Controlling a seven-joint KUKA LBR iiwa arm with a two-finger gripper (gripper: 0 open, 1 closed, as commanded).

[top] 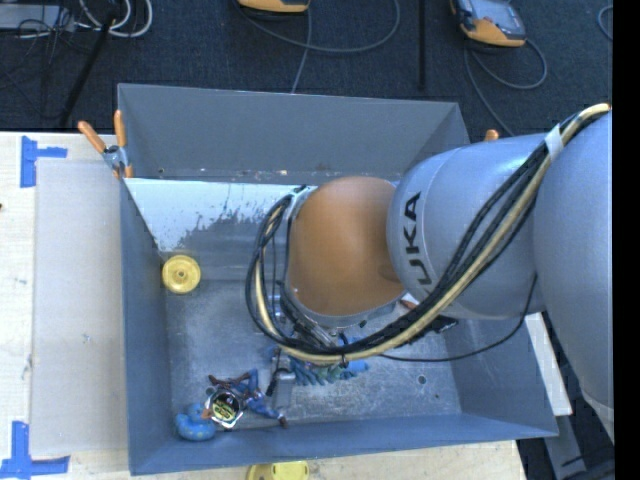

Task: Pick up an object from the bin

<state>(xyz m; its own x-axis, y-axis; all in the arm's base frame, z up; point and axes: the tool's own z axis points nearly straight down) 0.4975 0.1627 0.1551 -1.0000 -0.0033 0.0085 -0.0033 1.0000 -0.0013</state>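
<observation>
Currently the end effector (285, 380) is seen low in the bin (300, 138), in the lower middle of the frame, largely hidden beneath the arm's orange cover (340, 253) and its looped cables (262, 288). Whether it is released or clenched cannot be told, and nothing is seen to be grasped. Just to its right a blue ribbed piece (322, 371) is glimpsed; whether it belongs to the bin or to the robot cannot be told.

Just to its left, toward the lower left corner, a small heap (225, 403) is found. It is made up of a yellow-and-black round thing (222, 409), a blue lump (195, 427) close against the near wall, and dark bits tangled between them. A yellow disc (181, 274) lies well apart at the left middle, alone on the bin floor.

Several failures may be expected from here. Because the heap is tangled, two things could be dragged up together and one shed on the lift. Because it sits near the wall, the wall or floor could be struck on a sideways approach — and the blue lump could hardly be straddled there. The low-hanging cables could be caught on loose things. With the working end so hidden, a closure on nothing might pass unnoticed.
</observation>
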